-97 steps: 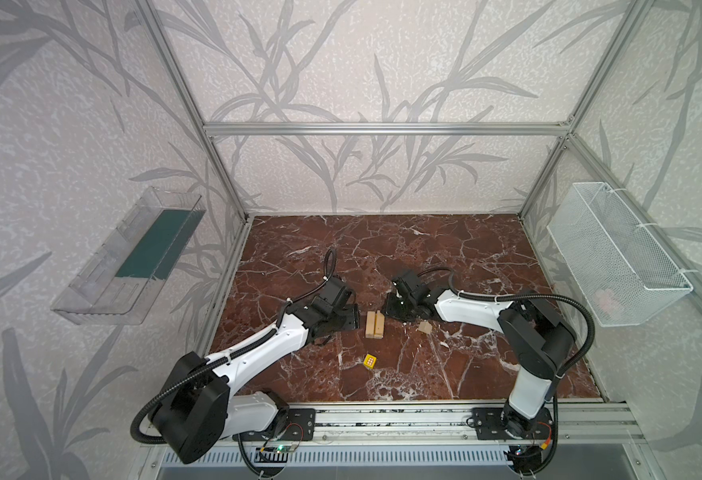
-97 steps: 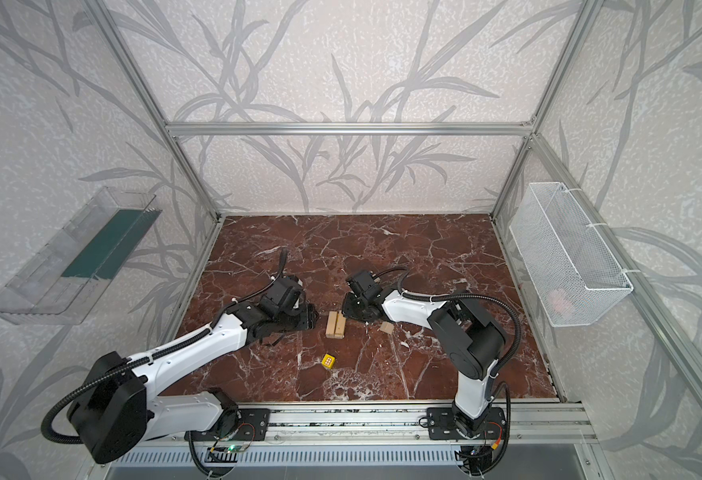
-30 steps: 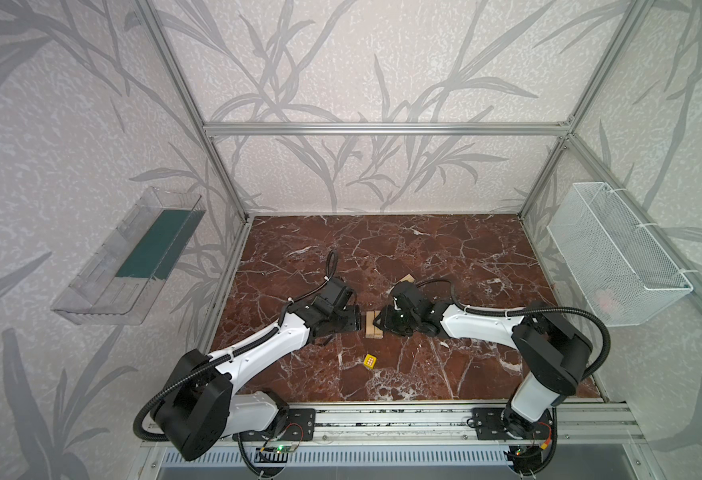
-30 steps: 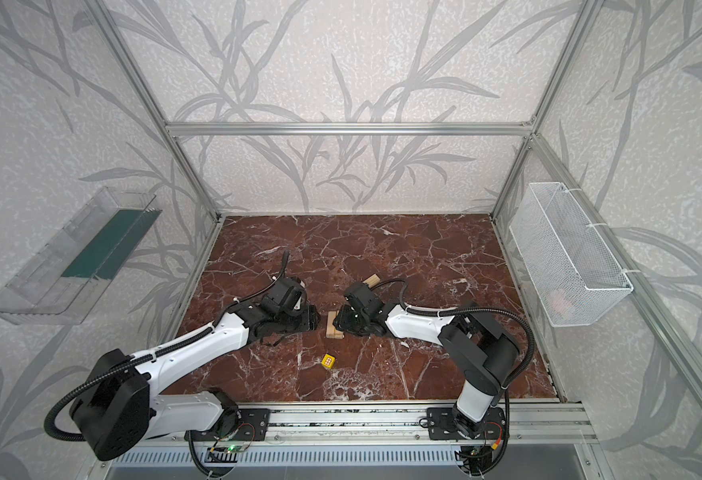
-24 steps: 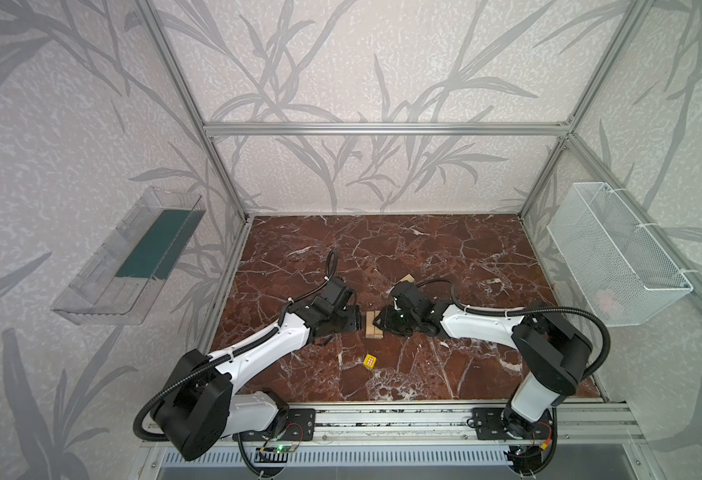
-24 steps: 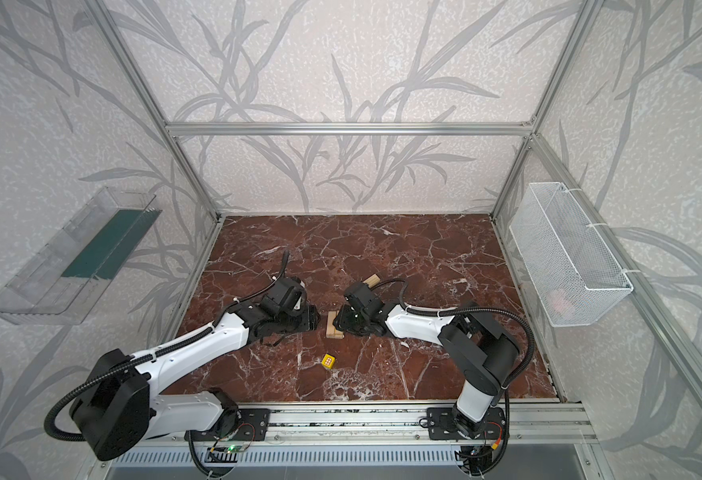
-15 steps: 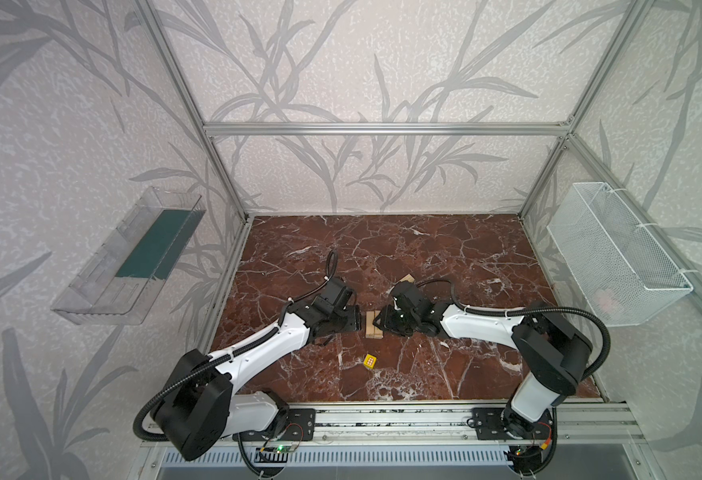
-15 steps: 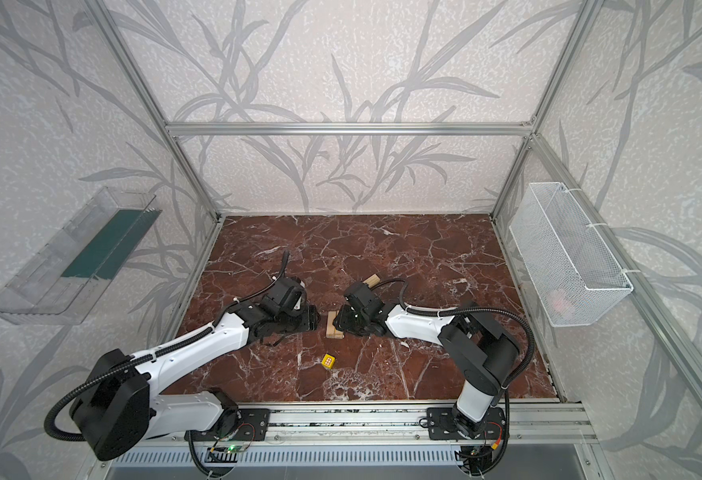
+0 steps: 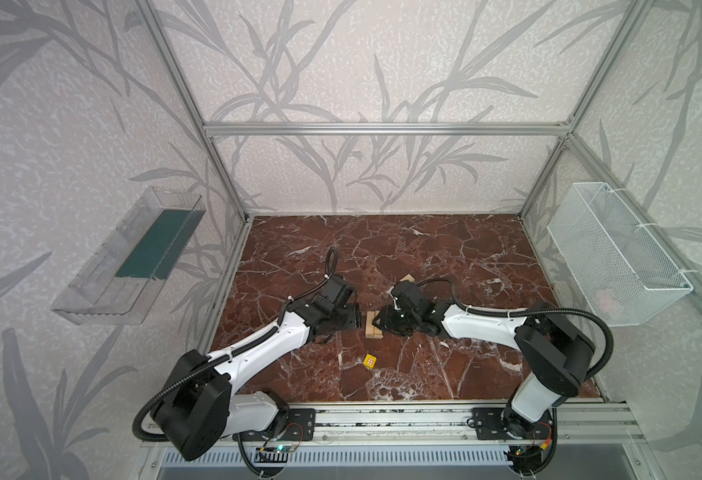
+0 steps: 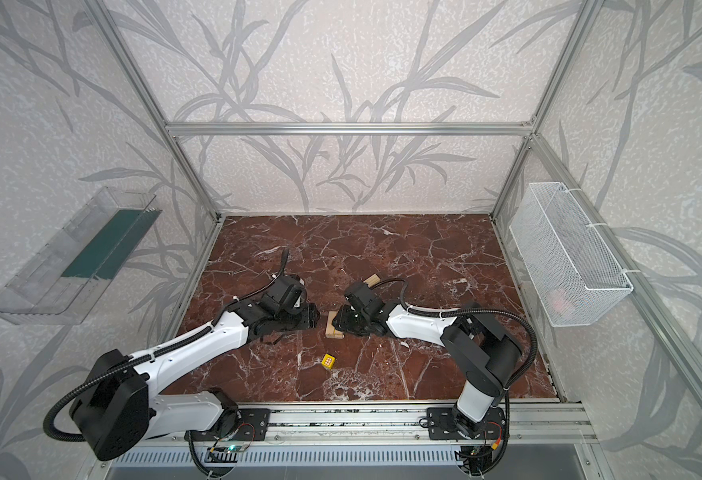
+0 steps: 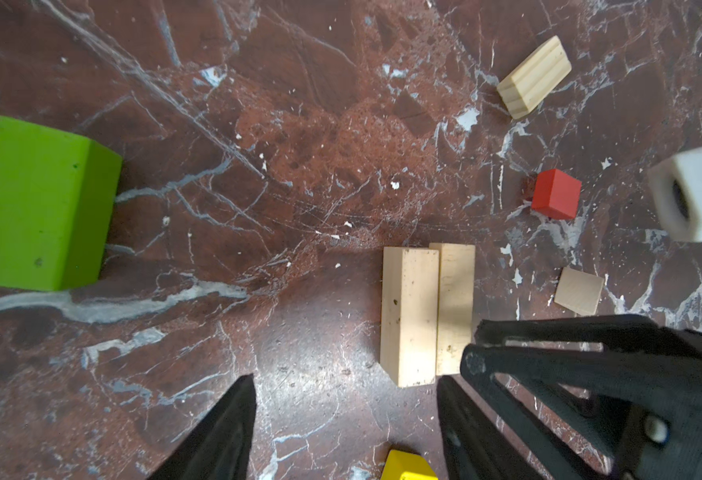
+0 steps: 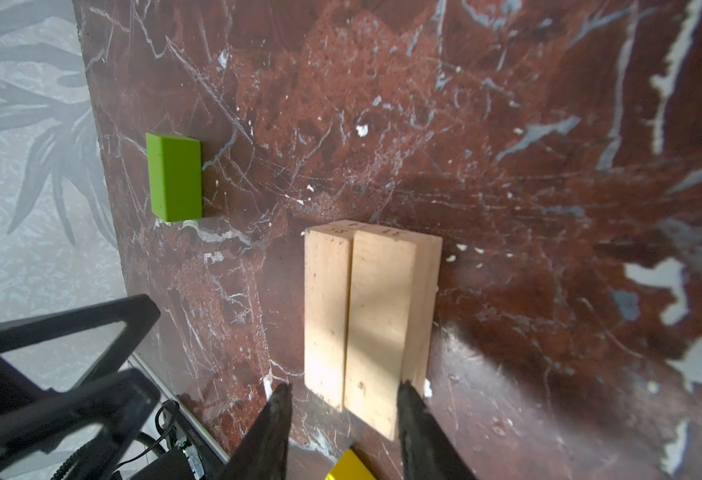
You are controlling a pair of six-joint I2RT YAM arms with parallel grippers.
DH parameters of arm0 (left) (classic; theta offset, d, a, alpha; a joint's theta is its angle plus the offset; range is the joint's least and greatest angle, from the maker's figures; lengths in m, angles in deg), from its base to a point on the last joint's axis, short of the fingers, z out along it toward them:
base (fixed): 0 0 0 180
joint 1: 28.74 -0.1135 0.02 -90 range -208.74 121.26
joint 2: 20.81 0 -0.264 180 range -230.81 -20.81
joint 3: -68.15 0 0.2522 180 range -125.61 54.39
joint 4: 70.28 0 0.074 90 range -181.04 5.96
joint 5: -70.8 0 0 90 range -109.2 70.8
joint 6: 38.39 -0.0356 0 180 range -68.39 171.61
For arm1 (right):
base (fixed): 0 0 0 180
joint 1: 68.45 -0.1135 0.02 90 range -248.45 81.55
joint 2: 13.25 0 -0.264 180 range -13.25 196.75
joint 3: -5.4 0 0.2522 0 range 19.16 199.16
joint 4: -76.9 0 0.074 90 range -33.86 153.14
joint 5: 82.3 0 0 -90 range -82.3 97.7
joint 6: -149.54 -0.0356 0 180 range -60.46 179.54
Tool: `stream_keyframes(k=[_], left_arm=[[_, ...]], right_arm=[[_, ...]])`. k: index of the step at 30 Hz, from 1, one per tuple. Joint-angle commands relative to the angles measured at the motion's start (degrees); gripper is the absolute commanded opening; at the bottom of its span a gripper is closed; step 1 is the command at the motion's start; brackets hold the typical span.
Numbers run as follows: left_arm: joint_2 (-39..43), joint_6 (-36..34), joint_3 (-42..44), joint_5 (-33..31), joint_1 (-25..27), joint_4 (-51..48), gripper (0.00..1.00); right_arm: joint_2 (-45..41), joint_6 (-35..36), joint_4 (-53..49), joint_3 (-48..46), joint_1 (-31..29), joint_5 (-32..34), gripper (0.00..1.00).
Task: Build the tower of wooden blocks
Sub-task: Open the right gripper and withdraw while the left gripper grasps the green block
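Right fingers (image 12: 276, 419) flank bars (image 12: 366, 316), green bar (image 12: 175, 178) — wrist-only

In the left wrist view you get only a corner of the yellow cube (image 11: 409, 467). The frame edge cuts off the rest and also clips the lime-green bar (image 11: 38, 203). At the right of a top view, the pinkish thing (image 9: 604, 296) in the wire basket (image 9: 615, 249) is too small to identify.
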Motion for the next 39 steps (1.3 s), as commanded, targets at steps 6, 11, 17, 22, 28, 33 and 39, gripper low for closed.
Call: stream_keyframes(k=[6,11,17,22,28,33,39], left_arm=[[-1.1,-3.1,-5.7,-5.4,-5.7,-4.8,0.74],[-7.2,-4.2,-10.5,-9.1,-11.0,-9.5,0.79],[-15.2,-6.6,-14.7,-7.6,-15.9,-11.4,0.85],[-20.7,-8.5,-17.0,-5.9,-18.3,-12.7,0.88],[-25.0,-9.3,-17.7,-5.9,-18.7,-12.8,0.85],[-27.8,-9.2,-18.2,-4.7,-18.8,-11.5,0.68],[-29.4,-9.2,-18.2,-3.5,-18.6,-11.5,0.53]], right_arm=[[-10.5,12.3,-6.3,-1.1,2.7,1.0,0.48],[-16.3,23.5,-4.2,-5.4,4.9,0.8,0.59],[-18.7,33.8,0.6,-8.9,7.0,-4.4,0.73],[-18.2,36.5,5.5,-11.8,7.8,-5.2,0.77],[-16.8,38.7,7.9,-13.2,8.9,-6.4,0.78],[-17.1,40.9,8.5,-14.0,9.0,-5.0,0.79],[-16.5,41.6,10.1,-15.1,9.0,-4.5,0.82]])
